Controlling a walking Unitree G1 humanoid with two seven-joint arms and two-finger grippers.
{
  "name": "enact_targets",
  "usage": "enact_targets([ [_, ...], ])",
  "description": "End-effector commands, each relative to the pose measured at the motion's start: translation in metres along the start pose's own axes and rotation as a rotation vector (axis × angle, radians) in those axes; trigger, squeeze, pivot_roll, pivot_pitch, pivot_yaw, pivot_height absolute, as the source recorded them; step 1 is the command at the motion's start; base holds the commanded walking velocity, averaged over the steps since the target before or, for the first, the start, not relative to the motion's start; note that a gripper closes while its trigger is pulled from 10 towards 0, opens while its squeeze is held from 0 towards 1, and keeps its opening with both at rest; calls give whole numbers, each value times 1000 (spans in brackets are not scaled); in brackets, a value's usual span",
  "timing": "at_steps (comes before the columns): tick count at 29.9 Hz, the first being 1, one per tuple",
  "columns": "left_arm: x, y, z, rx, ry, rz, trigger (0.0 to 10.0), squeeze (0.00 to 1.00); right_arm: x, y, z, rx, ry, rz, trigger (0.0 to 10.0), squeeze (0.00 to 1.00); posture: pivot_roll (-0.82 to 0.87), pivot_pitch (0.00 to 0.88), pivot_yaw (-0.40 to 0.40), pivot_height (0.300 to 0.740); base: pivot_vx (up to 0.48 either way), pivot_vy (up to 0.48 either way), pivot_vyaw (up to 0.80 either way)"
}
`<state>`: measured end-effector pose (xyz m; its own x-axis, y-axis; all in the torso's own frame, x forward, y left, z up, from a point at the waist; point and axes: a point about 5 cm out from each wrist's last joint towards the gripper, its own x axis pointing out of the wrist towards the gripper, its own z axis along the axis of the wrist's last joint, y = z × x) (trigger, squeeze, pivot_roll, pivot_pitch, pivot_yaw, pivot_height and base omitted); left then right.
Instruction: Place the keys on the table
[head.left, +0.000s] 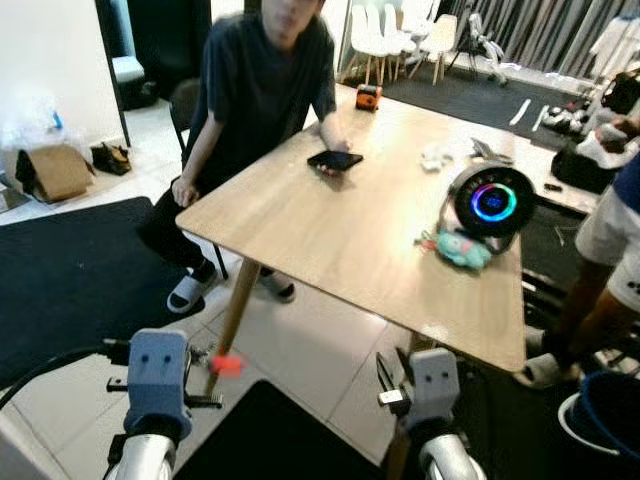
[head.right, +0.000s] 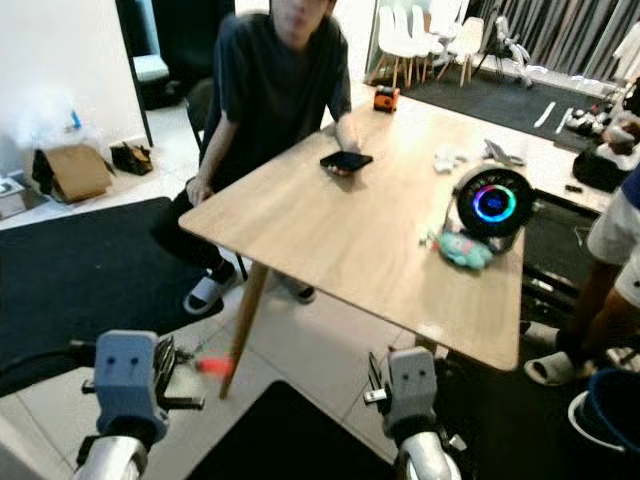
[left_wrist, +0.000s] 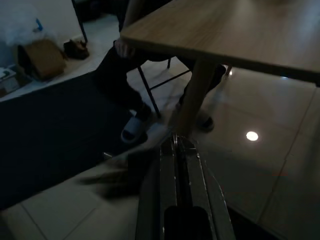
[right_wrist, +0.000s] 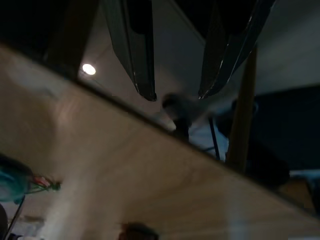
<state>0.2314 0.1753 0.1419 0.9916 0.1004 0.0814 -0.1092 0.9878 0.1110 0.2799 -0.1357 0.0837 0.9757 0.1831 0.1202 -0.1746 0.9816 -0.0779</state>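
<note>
The floor (head.left: 320, 345) has pale shiny tiles. A dark rug (head.left: 70, 275) lies on the left. White chairs (head.left: 385, 30) stand far back by grey curtains (head.left: 560, 25). A white wall (head.left: 45, 55) is on the left, with a brown box (head.left: 55, 170) near it.

Light wooden table (head.left: 340, 235) on angled wooden legs, standing on pale glossy floor tiles (head.left: 310, 345). Items on the top: 1 black phone (head.left: 334, 160) near the far-left edge, 1 small orange object (head.left: 368, 97) at the far end, 1 round black device with a glowing ring (head.left: 491, 201), 1 teal plush toy (head.left: 462, 250) touching its base, and small white items (head.left: 436, 156). Black rugs (head.left: 70, 270) lie on the floor.
</note>
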Motion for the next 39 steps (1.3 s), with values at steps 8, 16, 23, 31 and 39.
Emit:
enact_targets([
  [8,14,15,30,-39,-111,76,10000,0,2,-8,5,-39,-24,-3,10000,0,218,102,-67,740,220,0,0],
  [16,22,21,68,-65,-251,86,10000,0,13,-8,24,-73,-105,15,10000,0,219,101,-64,740,0,0,0],
  [23,23,15,76,-55,-276,30,10000,0,16,-5,36,-93,-156,34,10000,0,216,101,-61,740,0,0,0],
  [31,18,-8,89,69,-292,-313,10000,0,20,-12,50,-140,-214,32,10000,0,206,102,-56,740,0,0,0],
  [39,14,-26,91,139,-306,-442,10000,0,22,-20,57,-163,-233,12,10000,0,196,101,-47,740,0,0,0],
])
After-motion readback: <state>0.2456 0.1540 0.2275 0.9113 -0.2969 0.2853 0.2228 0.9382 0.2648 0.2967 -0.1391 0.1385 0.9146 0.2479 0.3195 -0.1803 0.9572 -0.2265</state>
